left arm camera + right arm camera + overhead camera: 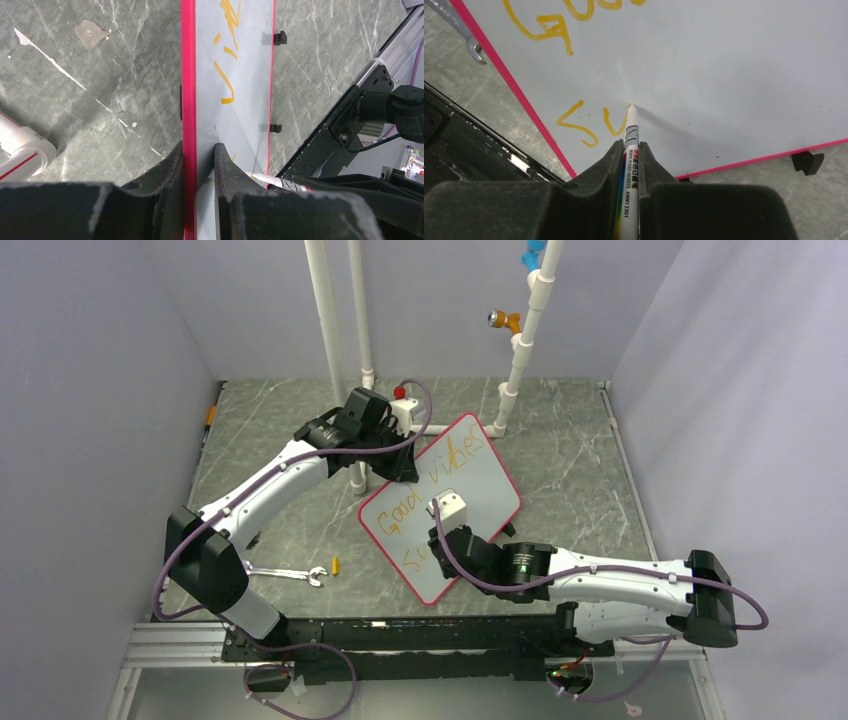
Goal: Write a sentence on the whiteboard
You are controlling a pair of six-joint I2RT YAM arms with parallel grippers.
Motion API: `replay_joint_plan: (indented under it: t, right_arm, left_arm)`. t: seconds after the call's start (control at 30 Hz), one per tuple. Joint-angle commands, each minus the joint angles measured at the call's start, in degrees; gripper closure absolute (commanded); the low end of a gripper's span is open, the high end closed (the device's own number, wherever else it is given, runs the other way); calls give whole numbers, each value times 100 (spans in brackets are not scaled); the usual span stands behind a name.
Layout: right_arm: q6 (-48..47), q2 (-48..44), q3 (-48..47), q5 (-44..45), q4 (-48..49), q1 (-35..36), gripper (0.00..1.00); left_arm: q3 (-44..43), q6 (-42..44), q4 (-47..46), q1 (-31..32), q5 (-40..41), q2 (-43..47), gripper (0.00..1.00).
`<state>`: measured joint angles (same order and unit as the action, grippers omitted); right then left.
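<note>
The marker (630,165) tip touches the whiteboard (485,495) just right of the "Su" that opens the lower line. The next stroke likely runs on along the board's long axis, into its bare half. The right tool (629,145) is pressed together on the marker's barrel. The left tool (199,150) pinches the board's pink rim at the far edge. The board is held askew above the bench (560,440). The sentence (405,510) is orange-yellow, with "Good vibes" above.
</note>
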<state>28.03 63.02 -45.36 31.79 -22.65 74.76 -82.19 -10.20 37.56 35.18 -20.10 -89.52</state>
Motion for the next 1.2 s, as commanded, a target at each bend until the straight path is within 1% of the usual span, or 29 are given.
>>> replay_joint_plan:
  t: [0.0,0.37,0.6,0.8,1.17]
  right_arm:
    - [161,-154,135,-181,235,-26,100]
    - [434,-438,430,-251,38,-27,100]
    - [534,-709,316,112,-377,-32,100]
    - [307,-895,221,315,-229,-25,100]
    - [-70,-443,-109,251,206,-92,100]
  left_arm:
    - [-36,487,-190,-38,744,120,100]
    - [-41,484,-195,-40,734,110,100]
    - [-42,484,-192,-40,727,98,100]
    - [-35,475,-194,-42,717,116,100]
    - [-35,483,-187,-45,735,136,100]
